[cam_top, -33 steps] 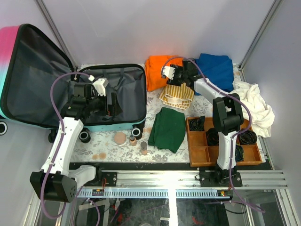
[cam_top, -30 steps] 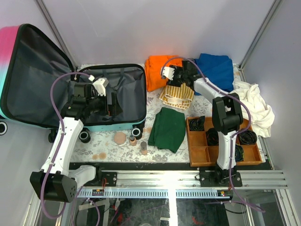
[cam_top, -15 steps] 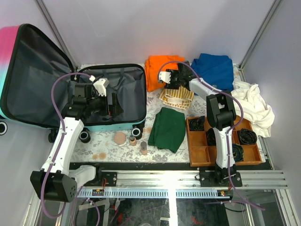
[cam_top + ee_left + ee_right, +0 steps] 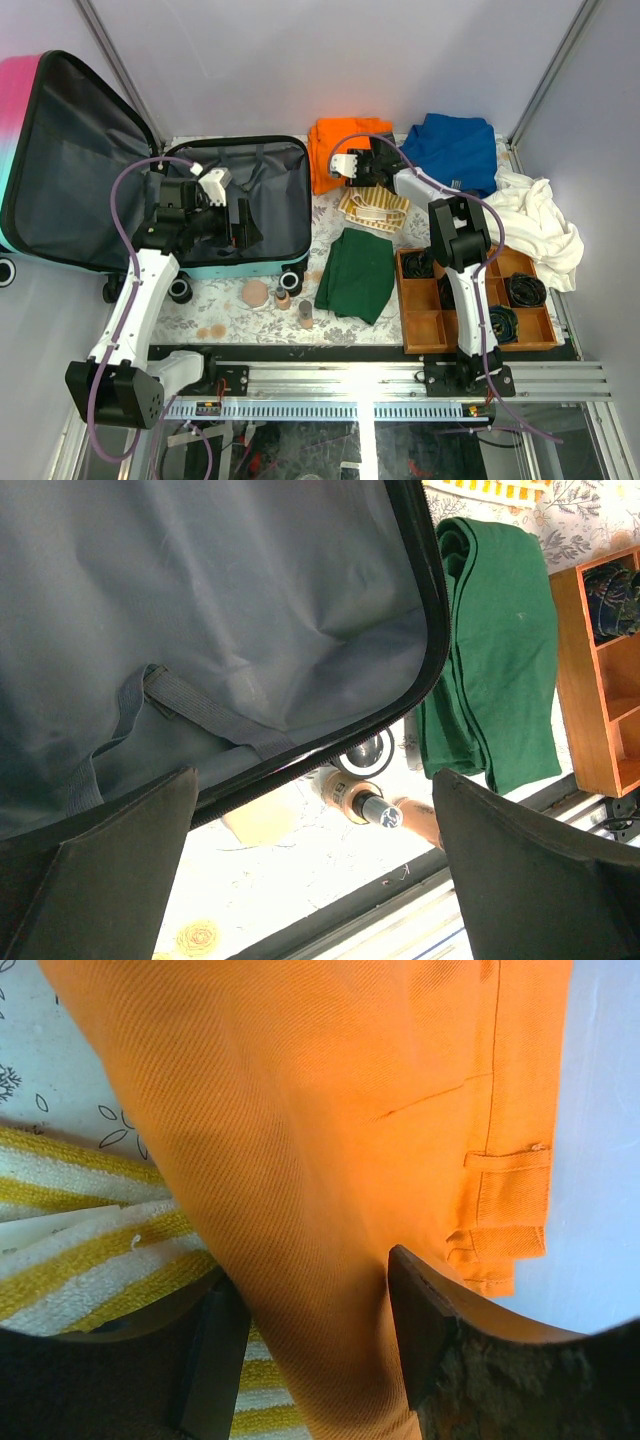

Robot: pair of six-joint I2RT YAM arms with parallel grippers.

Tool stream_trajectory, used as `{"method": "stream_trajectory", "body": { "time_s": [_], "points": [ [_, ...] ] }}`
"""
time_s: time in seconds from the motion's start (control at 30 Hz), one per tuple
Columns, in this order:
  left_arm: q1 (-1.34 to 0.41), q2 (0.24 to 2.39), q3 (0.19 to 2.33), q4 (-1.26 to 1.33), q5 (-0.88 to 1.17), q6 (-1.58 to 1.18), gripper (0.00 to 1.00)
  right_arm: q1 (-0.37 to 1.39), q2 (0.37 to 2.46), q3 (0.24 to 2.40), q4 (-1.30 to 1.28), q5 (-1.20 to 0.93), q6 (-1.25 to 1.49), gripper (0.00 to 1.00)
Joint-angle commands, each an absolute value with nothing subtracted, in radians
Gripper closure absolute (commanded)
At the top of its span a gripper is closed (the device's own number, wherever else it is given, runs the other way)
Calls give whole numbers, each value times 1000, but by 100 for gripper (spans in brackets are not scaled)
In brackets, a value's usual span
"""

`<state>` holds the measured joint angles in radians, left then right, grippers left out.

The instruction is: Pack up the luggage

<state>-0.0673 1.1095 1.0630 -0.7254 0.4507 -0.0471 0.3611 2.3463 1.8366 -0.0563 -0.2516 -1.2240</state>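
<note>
Right gripper (image 4: 350, 168) (image 4: 310, 1290): 2 dark fingers (image 4: 425, 1335) stood apart, straddling a fold of the orange garment (image 4: 335, 140) (image 4: 300, 1110). Cloth filled the gap between them; could not tell whether they pinched it or only bracketed it. The striped yellow-and-white towel (image 4: 375, 205) (image 4: 80, 1250) lay just beside, partly under the orange edge.

Left gripper (image 4: 240, 222) (image 4: 315, 780): jaws spread wide, nothing between them, hanging over the near rim of the luggage (image 4: 285, 200) (image 4: 200, 600).

The luggage lay open at the left of the table (image 4: 220, 315). Its lower half sat flat with grey lining and a strap showing, and its lid (image 4: 70, 160) was propped up off the far-left edge. No packed items were visible on the exposed lining.

A folded green cloth (image 4: 357, 275) (image 4: 495, 650) lay just right of the luggage. A blue garment (image 4: 455, 145) sat beside the orange one, and a white cloth (image 4: 540, 220) was heaped at the right edge. The wooden tray (image 4: 405, 300) held dark coiled items. A beige disc (image 4: 256, 294) and 2 small bottles (image 4: 283, 298) stood near the luggage wheels.
</note>
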Motion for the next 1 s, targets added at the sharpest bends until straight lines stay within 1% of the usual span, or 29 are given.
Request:
{"method": "stream_trajectory", "body": {
  "time_s": [0.0, 0.2, 0.33, 0.57, 0.7, 0.77, 0.83, 0.87, 0.97],
  "points": [
    [-59, 1110, 1054, -665, 476, -56, 0, 377, 2357, 1920, 35, -244, -1250, 39],
    [-54, 1111, 1055, -661, 475, -58, 0, 377, 2374, 1971, 32, -261, -1235, 39],
    [-53, 1108, 1047, -656, 474, -59, 0, 377, 2395, 2010, 0, -265, -1242, 36],
    [-52, 1112, 1052, -653, 476, -60, 0, 377, 2428, 2003, -127, -265, -1390, 26],
    [-50, 1117, 1055, -651, 480, -61, 0, 377, 2454, 2031, -198, -256, -1454, 25],
    [-49, 1118, 1056, -651, 481, -63, 0, 376, 2472, 2060, -231, -250, -1480, 27],
    [-50, 1120, 1058, -652, 481, -63, 0, 378, 2489, 2090, -244, -243, -1497, 38],
    [-50, 1121, 1059, -651, 479, -63, 0, 378, 2496, 2110, -244, -243, -1488, 47],
    [-49, 1119, 1062, -651, 477, -65, 0, 378, 2509, 2190, -244, -262, -1420, 83]
  ]
}}
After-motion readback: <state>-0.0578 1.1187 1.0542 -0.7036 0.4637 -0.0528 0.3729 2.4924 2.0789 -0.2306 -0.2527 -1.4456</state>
